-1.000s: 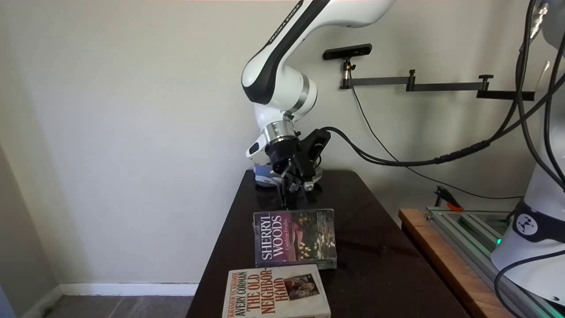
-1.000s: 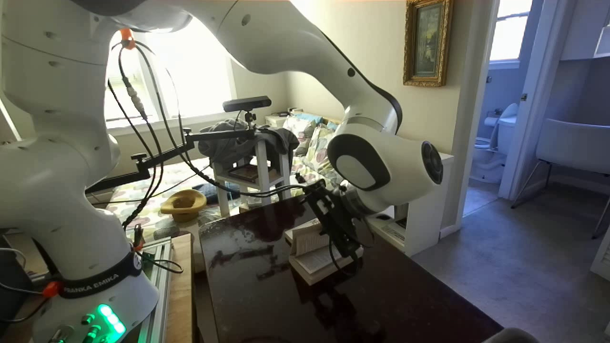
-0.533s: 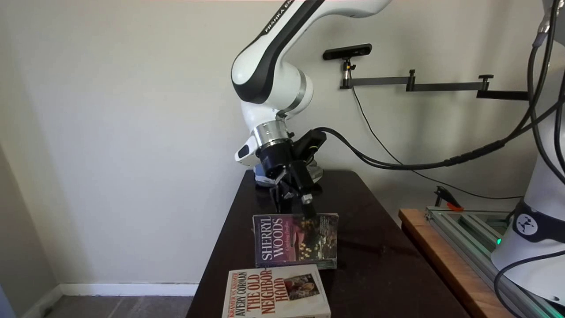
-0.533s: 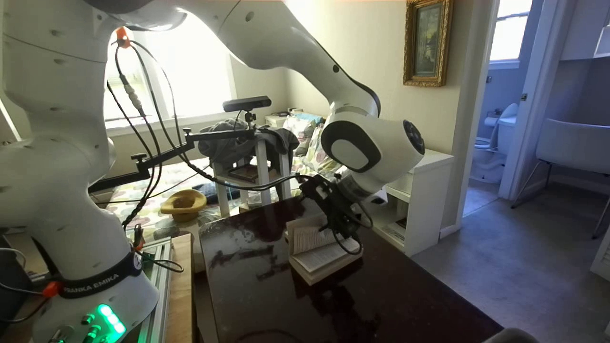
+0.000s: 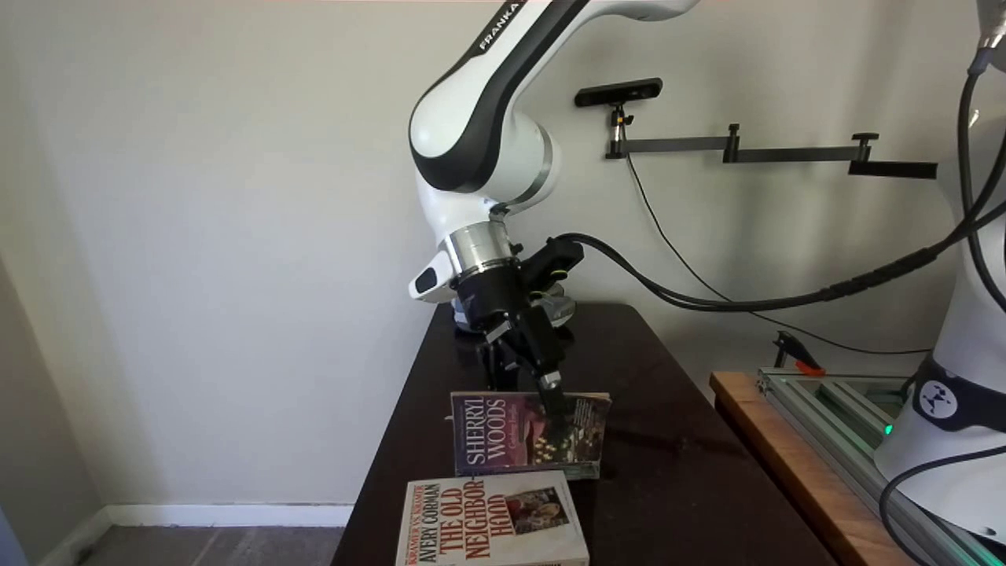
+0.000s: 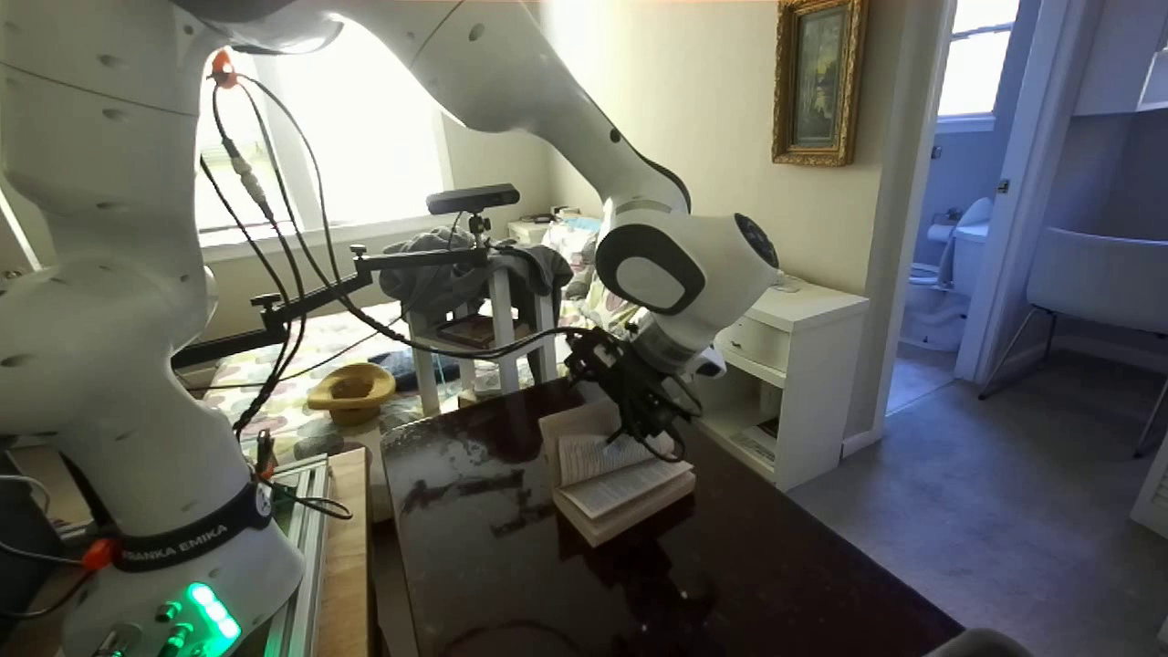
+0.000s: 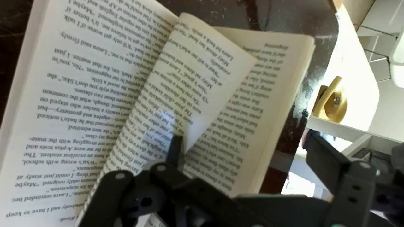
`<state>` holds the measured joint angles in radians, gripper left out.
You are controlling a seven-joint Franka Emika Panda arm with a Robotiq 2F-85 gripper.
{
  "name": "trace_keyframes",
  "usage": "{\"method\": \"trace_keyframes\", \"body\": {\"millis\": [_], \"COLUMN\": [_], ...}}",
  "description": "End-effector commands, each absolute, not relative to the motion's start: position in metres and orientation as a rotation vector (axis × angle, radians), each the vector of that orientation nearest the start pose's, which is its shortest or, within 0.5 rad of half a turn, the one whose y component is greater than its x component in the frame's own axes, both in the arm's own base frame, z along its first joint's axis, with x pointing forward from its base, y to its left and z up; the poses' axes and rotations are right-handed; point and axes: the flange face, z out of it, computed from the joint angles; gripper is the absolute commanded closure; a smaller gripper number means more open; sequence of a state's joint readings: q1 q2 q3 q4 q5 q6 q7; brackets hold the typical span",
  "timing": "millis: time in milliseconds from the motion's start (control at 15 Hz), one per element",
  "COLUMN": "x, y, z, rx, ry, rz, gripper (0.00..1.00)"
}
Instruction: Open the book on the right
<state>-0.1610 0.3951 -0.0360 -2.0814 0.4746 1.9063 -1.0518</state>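
Note:
The dark-covered book (image 5: 491, 440) stands part-open on the table, its front cover raised and leaning back. Its pale pages (image 6: 625, 493) face up in an exterior view. In the wrist view the printed pages (image 7: 72, 104) spread wide, with one curled leaf (image 7: 205, 72) arching over the middle. My gripper (image 7: 243, 138) is open, its fingers far apart. One finger (image 7: 175, 151) is over the pages by the curled leaf; the other finger (image 7: 328, 157) is beyond the book's outer edge. In an exterior view a finger (image 5: 552, 397) overlaps the cover's outer face. Whether it touches is unclear.
A cream book with red lettering (image 5: 491, 523) lies close in front of the raised cover. The dark table (image 6: 730, 557) has its edge near the gripper side. A white cabinet (image 6: 812, 365) and a bed with a yellow hat (image 6: 351, 392) are beyond it.
My gripper has moved over the book, and one finger has come to the cover's outer side. The raised cover has tipped farther back, so the pages are spread wider.

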Motion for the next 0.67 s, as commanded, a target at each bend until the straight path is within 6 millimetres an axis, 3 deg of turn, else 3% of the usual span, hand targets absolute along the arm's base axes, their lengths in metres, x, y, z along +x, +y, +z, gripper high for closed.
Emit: {"method": "trace_keyframes", "body": {"millis": [0,600], "x": [0.508,0.503], "y": [-0.058,-0.042], "z": [0.23,0.249], "rx": [-2.431,-2.45], "ry": [-0.727,-0.794], "rz": [0.293,0.304], "gripper": [0.0,0.0]}}
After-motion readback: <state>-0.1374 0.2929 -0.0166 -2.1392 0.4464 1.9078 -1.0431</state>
